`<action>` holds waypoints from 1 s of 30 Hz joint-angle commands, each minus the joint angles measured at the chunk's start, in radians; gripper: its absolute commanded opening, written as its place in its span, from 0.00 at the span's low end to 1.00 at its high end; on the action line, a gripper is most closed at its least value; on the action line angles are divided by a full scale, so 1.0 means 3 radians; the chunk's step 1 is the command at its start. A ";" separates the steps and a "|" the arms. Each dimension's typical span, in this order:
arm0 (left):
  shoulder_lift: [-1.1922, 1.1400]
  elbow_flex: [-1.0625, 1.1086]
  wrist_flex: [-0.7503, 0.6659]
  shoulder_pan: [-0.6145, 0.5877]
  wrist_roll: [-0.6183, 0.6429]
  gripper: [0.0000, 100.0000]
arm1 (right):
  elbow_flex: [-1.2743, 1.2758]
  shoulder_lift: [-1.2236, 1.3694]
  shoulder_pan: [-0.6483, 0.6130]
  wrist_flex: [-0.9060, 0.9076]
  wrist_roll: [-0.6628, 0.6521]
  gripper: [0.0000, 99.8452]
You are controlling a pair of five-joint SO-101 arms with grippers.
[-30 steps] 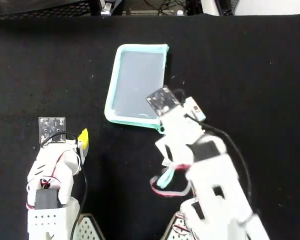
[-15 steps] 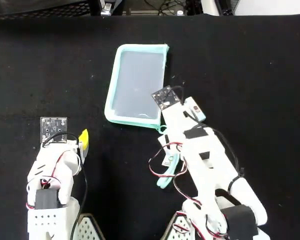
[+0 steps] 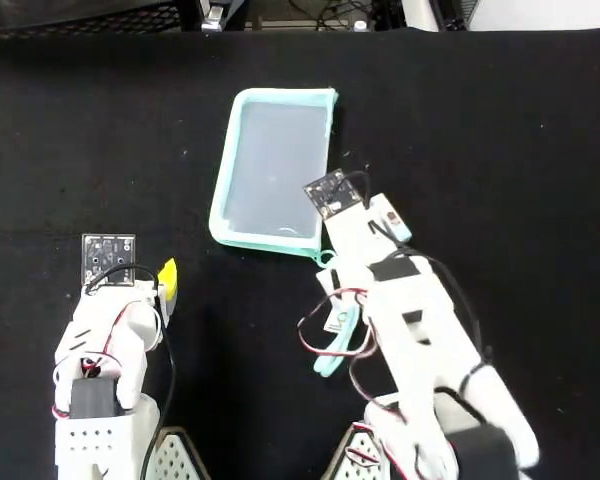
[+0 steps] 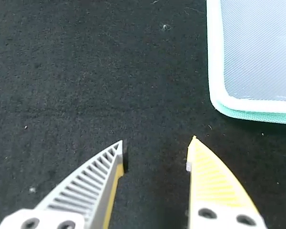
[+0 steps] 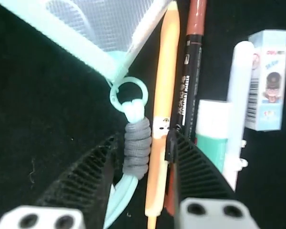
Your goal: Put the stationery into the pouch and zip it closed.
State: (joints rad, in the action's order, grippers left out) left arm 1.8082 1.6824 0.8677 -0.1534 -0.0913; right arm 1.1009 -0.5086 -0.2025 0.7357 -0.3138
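We find the right pincer (image 5: 140, 148) with its two dark ribbed fingers partly apart, straddling two things at once: the grey-wrapped zip pull cord (image 5: 136, 143), which hangs from the corner of the mint-green mesh pouch (image 5: 81, 21), and the long orange pencil (image 5: 163, 86) lying just beside that cord. Whether either finger presses on them we cannot tell. Just outside one finger lies a brown pen (image 5: 193, 62), alongside the pencil. Farther out on that side come a white-and-teal glue stick (image 5: 213, 129), a white marker (image 5: 240, 95) and a small pale blue box (image 5: 267, 81). The pouch lies ahead of the fingertips, most of it cut off at the edge, and we cannot make out how far its zip is drawn. From above, the right arm (image 3: 400, 300) covers most of the stationery but not the pouch's near corner. The left pincer (image 4: 157, 143), one finger white and one yellow, stands wide apart over the black table cover (image 4: 62, 71). A rounded corner of the pouch lies ahead on the yellow finger's side, apart from it.
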 commanded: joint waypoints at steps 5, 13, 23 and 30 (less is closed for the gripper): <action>0.0010 0.0054 0.0005 -0.0028 -0.0026 0.22 | 0.0473 -0.0826 -0.0297 -0.0066 0.0020 0.17; 0.0010 0.0054 0.0005 -0.0038 -0.0026 0.22 | 0.0524 -0.0529 -0.0148 -0.0297 0.0020 0.17; 0.0010 0.0054 0.0010 -0.0038 -0.0026 0.22 | -0.0269 0.0647 -0.0164 0.0056 -0.0010 0.16; 0.0010 0.0054 0.0010 -0.0038 -0.0026 0.22 | -0.0320 0.0693 -0.0225 0.0082 -0.0010 0.09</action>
State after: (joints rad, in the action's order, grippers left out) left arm 1.8082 1.6824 0.8677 -0.1534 -0.0913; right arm 1.0457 -0.3030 -0.2562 0.7465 -0.3138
